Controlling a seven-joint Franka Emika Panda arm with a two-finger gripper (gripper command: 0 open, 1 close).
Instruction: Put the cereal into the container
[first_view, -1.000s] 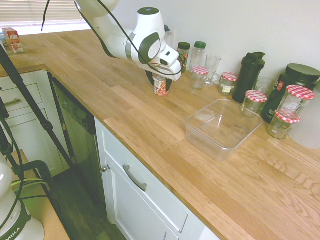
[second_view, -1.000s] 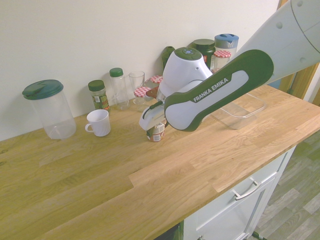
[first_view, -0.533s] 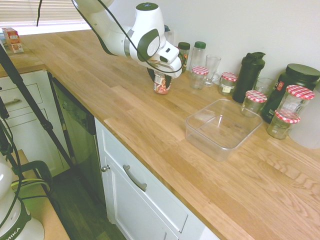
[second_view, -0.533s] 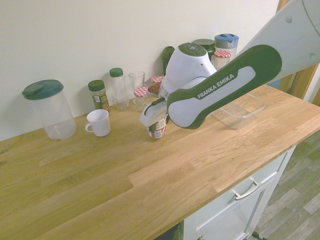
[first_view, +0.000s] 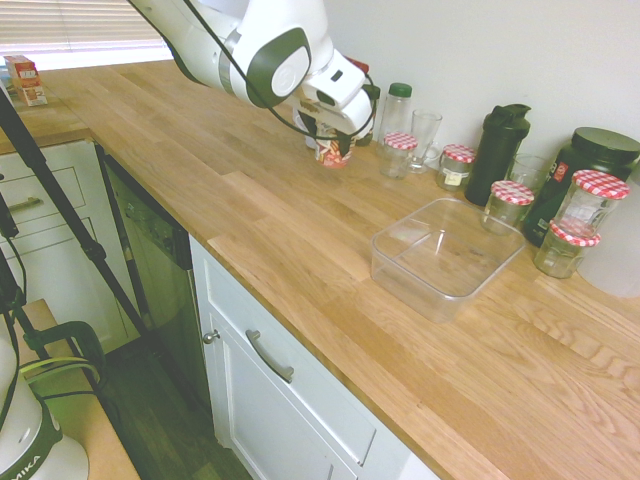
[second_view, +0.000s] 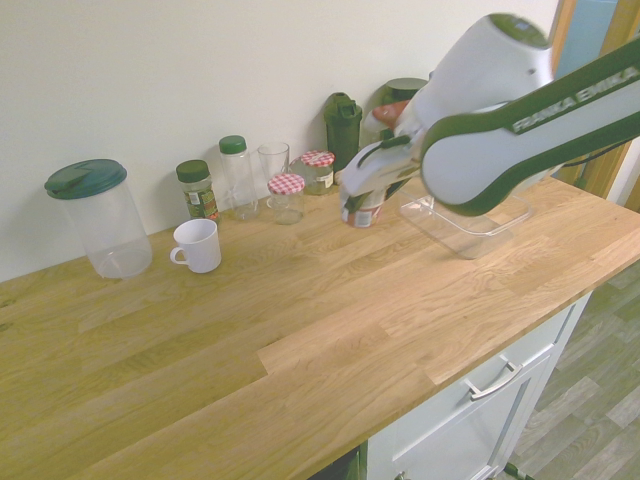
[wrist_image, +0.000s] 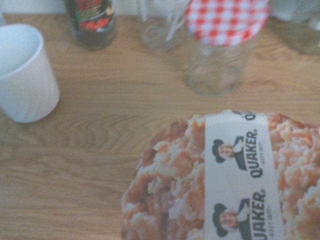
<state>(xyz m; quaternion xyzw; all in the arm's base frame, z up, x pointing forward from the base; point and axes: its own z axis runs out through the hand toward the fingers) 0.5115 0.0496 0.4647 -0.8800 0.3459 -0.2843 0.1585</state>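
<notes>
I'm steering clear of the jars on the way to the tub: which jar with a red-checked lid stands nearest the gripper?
The lone jar beside the handled glass, farthest from the black shaker.

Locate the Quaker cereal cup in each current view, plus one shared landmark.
First exterior: upper middle, in the gripper, left of the red-checked jars.
Second exterior: right of center, the cereal cup beside the clear tub.
Wrist: bottom right, top face with the Quaker band.
Shared landmark: a jar with a red-checked lid.
</notes>
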